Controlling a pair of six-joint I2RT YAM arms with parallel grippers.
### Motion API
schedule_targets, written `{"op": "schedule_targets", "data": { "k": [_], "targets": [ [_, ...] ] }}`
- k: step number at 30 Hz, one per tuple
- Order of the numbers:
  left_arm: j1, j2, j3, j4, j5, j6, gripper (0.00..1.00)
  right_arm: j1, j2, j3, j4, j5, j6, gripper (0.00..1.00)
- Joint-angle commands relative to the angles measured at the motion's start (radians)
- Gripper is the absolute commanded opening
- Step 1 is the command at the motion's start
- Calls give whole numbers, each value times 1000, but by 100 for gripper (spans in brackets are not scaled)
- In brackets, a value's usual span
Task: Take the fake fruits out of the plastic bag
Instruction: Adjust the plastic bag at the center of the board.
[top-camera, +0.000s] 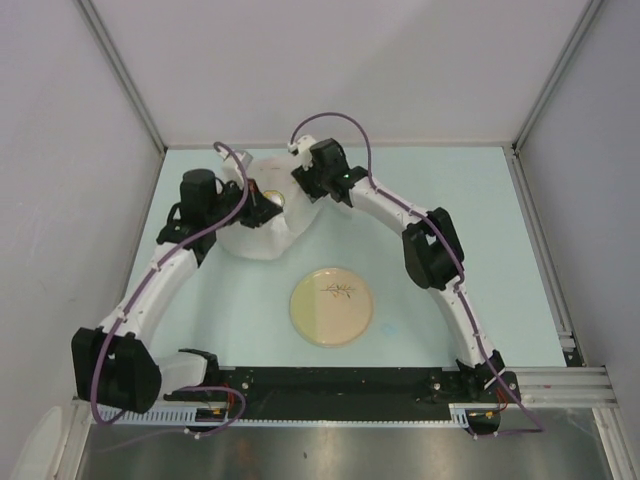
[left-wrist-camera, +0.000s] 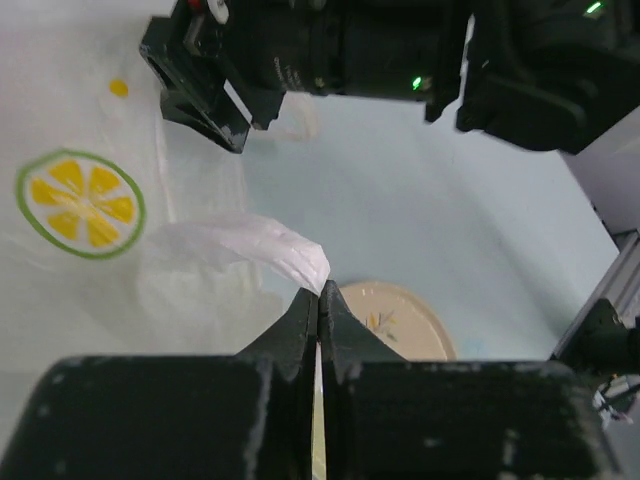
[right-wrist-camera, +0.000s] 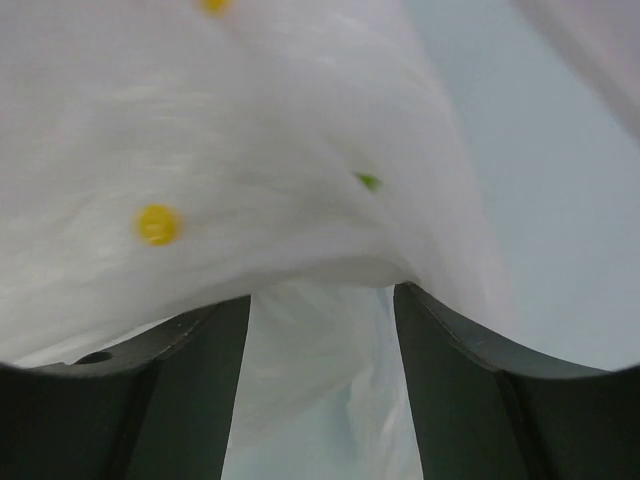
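Two robot arms meet over the plastic bag (top-camera: 262, 238), a crumpled white heap on the far half of the pale blue bench (top-camera: 470, 200), just beyond a round beige plate (top-camera: 312, 312) painted with a small sprig. The left pincer (left-wrist-camera: 319, 296) is closed, its two black fingers pressed together on the tapering end of a fold of the bag's thin film. A printed lemon slice (left-wrist-camera: 80, 203), ringed in green, shows on the film to the left of that fold. The right pincer (right-wrist-camera: 322, 296) reaches in from the opposite side at the bag's far edge. Its fingers (right-wrist-camera: 195, 390) stand apart and grip nothing, while translucent film dotted with yellow and green drapes over their tips and hangs down between them. From above, the bag sits between the two pincers, with the left arm sweeping in from the left and the right arm curving round from the right. The fake fruits cannot be made out in any view. A small yellow-brown spot (top-camera: 270, 198) shows at the bag's top beside the left pincer, but whether it is print or fruit cannot be told.
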Motion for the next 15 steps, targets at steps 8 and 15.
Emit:
{"op": "schedule_targets", "data": {
  "k": [8, 15],
  "targets": [
    [20, 425, 696, 179, 111, 76, 0, -202, 5, 196, 345, 465, -174, 68],
    [0, 575, 1052, 219, 223, 1, 0, -246, -108, 42, 414, 531, -314, 68]
  ]
}}
